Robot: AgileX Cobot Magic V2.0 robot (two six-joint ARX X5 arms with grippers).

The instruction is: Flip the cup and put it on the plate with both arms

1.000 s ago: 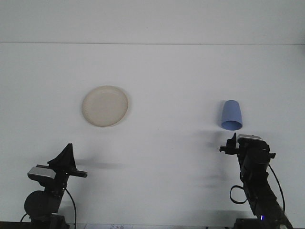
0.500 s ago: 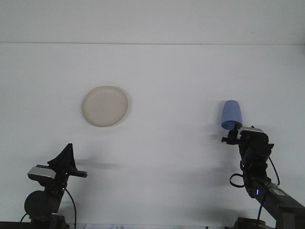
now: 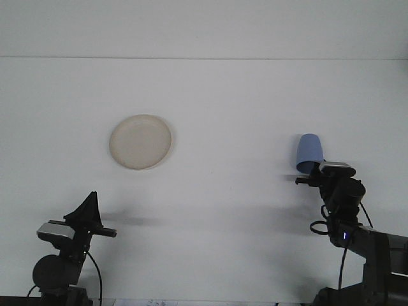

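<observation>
A blue cup (image 3: 309, 150) lies on its side at the right of the white table with its narrow closed end away from me and its wide open end toward me. A round cream plate (image 3: 140, 141) lies flat at the left, far from the cup. My right gripper (image 3: 310, 178) is right at the cup's near rim and hides part of it; whether it touches the cup is unclear. My left gripper (image 3: 91, 200) is low at the near left, well short of the plate, pointing up and away, with nothing in it.
The white table (image 3: 223, 115) runs back to a straight far edge below a pale wall. Black cables hang from both arms at the near edge. Nothing else lies on the table.
My right gripper has moved forward and a little downward to the cup's near rim, and the right arm has dropped lower. The cup, the plate and the left arm have stayed still.
</observation>
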